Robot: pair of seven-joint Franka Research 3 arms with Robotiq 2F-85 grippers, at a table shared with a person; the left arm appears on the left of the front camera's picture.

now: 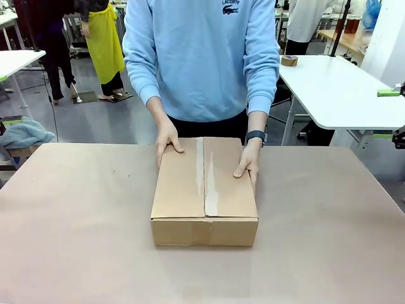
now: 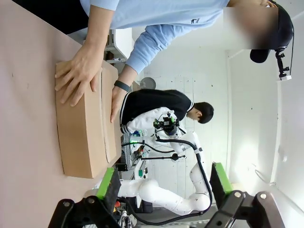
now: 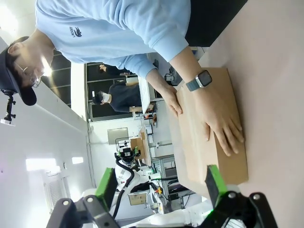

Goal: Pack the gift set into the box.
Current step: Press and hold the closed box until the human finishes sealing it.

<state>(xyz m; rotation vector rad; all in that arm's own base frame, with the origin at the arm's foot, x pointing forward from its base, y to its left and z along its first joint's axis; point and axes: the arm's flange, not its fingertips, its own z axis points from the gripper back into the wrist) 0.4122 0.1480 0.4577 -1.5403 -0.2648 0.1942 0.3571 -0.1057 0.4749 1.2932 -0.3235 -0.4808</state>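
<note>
The box (image 1: 204, 190) is a brown cardboard carton lying in the middle of the table, flaps shut, with a tape strip along its centre seam. A person in a light blue sweater rests one hand (image 1: 168, 140) on its far left corner and the other hand (image 1: 248, 164) on its right side. The gift set is out of view. My left gripper (image 2: 162, 183) hangs open with nothing between its green pads, well away from the box (image 2: 80, 128). My right gripper (image 3: 160, 183) is likewise open and holds nothing, off to the side of the box (image 3: 209, 137).
The tan table (image 1: 76, 240) has wide bare room to the left, right and front of the box. A white table (image 1: 335, 88) with a tape roll (image 1: 289, 61) stands behind at the right. Other people stand farther back.
</note>
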